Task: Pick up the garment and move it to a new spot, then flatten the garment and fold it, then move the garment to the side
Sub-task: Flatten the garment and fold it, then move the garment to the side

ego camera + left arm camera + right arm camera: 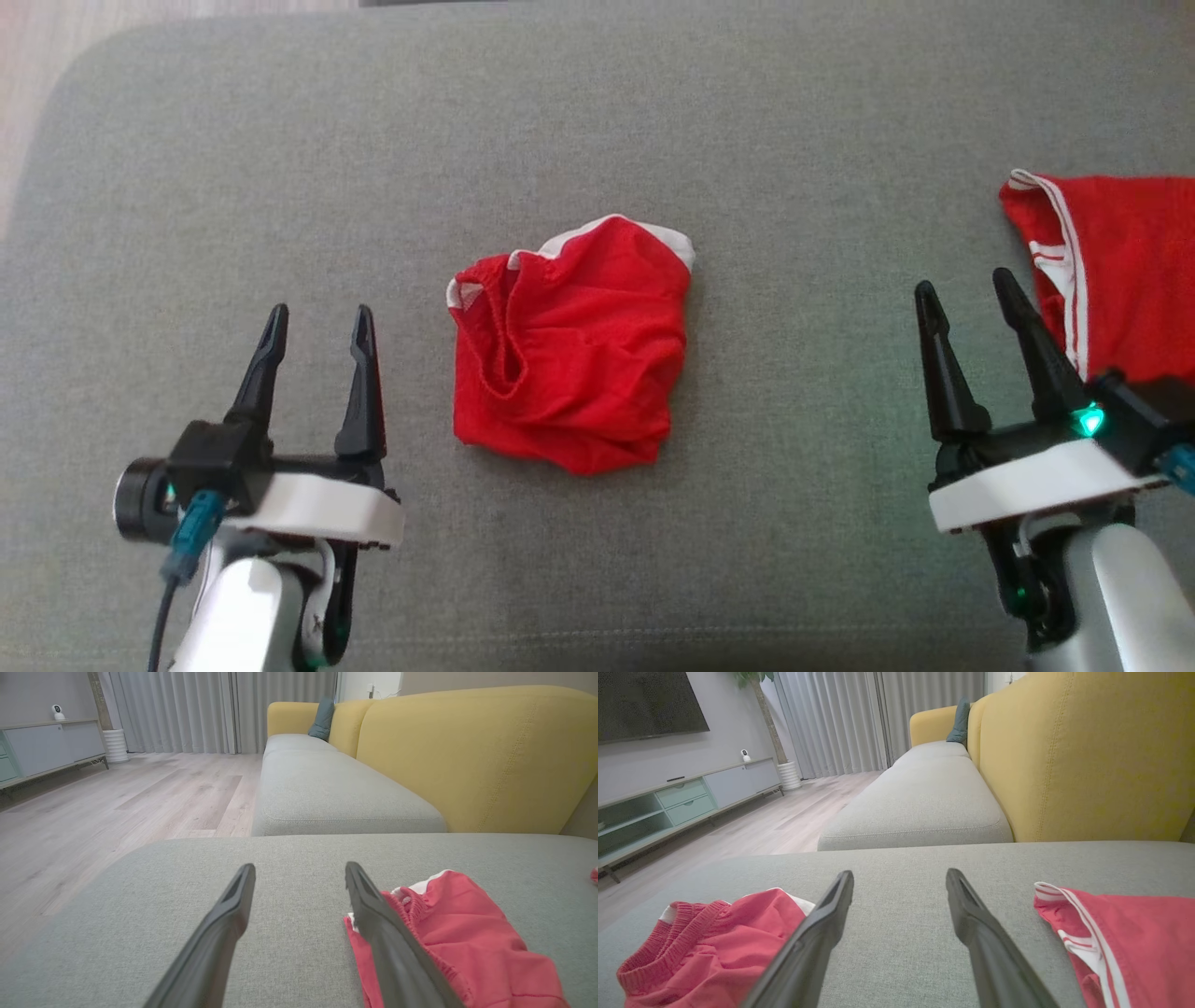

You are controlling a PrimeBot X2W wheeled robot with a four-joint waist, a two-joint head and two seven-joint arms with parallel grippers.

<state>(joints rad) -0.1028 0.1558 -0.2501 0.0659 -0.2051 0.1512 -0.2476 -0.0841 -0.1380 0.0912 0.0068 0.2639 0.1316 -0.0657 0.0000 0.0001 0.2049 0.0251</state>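
A crumpled red garment (569, 345) with white trim and an elastic waistband lies bunched in the middle of the grey cushion (597, 121). In the left wrist view the garment (458, 938) sits just right of my fingers; in the right wrist view the garment (710, 952) is at the lower left. My left gripper (317, 327) hovers open to its left, nothing between the fingers. My right gripper (971, 294) hovers open well to its right, also holding nothing.
A second red garment (1120, 271) with white stripes lies at the right edge, beside my right gripper, and appears as a striped garment (1129, 942) in the right wrist view. A yellow sofa back (476, 751) rises beyond. Wooden floor (117, 802) lies off the cushion's left.
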